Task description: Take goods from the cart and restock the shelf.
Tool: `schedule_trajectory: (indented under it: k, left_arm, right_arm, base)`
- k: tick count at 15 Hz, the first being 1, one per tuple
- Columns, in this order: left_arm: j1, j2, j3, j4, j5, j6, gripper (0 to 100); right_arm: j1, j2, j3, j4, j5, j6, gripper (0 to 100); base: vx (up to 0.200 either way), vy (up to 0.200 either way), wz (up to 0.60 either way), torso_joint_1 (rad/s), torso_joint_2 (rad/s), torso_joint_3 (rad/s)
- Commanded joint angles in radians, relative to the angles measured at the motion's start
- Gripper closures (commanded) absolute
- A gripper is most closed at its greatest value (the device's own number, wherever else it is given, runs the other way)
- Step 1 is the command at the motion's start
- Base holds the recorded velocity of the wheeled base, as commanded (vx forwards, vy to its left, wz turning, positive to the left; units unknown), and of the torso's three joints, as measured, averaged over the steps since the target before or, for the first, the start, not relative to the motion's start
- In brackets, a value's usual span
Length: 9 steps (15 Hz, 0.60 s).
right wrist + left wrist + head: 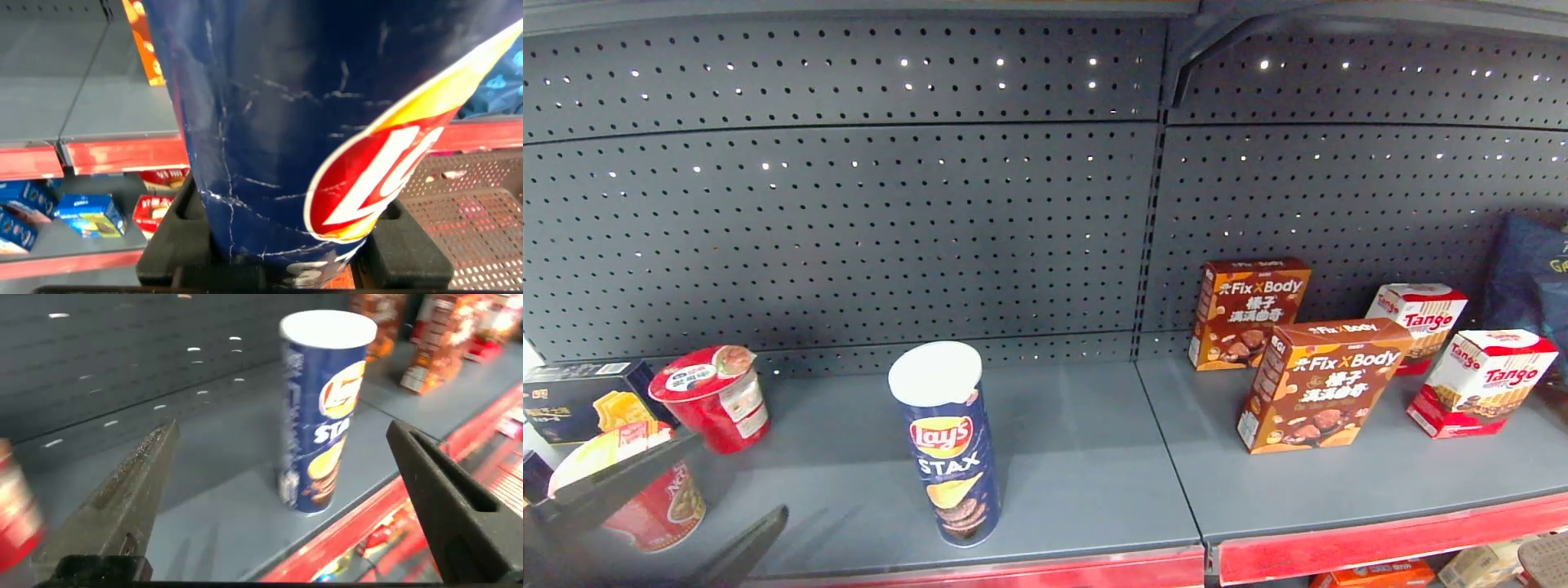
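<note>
Head view: left claw agape, low, near upright chips can.

We see bare shelf between the upright chip can and the brown biscuit boxes to its right, open to the near edge. Left of the can lies a narrower gap, then red noodle cups block the way.

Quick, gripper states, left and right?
Left gripper: open, holding nothing.
Right gripper: shut on a blue chips can.
</note>
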Motion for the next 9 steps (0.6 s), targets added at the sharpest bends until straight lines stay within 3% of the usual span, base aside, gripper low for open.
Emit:
schedule_trajectory:
  k: [1, 2, 4, 6, 7, 9]
  left_arm:
    - [0.048, -0.405, -0.01, 0.276, 0.098, -0.016, 0]
    - [0.048, -0.468, -0.021, 0.348, 0.115, -0.016, 0]
    - [0.048, -0.704, -0.112, 0.703, 0.133, -0.016, 0]
    - [0.048, -0.802, -0.161, 0.904, 0.158, -0.013, 0]
    - [0.048, -0.793, -0.15, 0.89, 0.233, -0.013, 0]
    - [0.048, -0.793, -0.041, 0.884, 0.314, 0.014, 0]
  right_arm:
    - [0.0, -0.046, 0.0, 0.003, 0.0, 0.0, 100]
    - [-0.002, -0.052, 0.0, 0.003, 0.0, 0.0, 100]
    - [-0.002, -0.055, -0.006, 0.001, -0.002, 0.0, 100]
    - [-0.003, -0.053, -0.006, 0.001, -0.003, 0.0, 100]
    - [-0.003, -0.055, -0.005, 0.001, -0.003, 0.0, 100]
    - [-0.002, -0.055, -0.001, 0.001, -0.013, -0.002, 100]
  base:
    - [0.0, 0.0, 0.0, 0.0, 0.0, 0.0]
    - [0.0, 0.0, 0.0, 0.0, 0.0, 0.0]
    - [0.0, 0.0, 0.0, 0.0, 0.0, 0.0]
    - [0.0, 0.0, 0.0, 0.0, 0.0, 0.0]
    - [0.0, 0.0, 0.0, 0.0, 0.0, 0.0]
    - [0.0, 0.0, 0.0, 0.0, 0.0, 0.0]
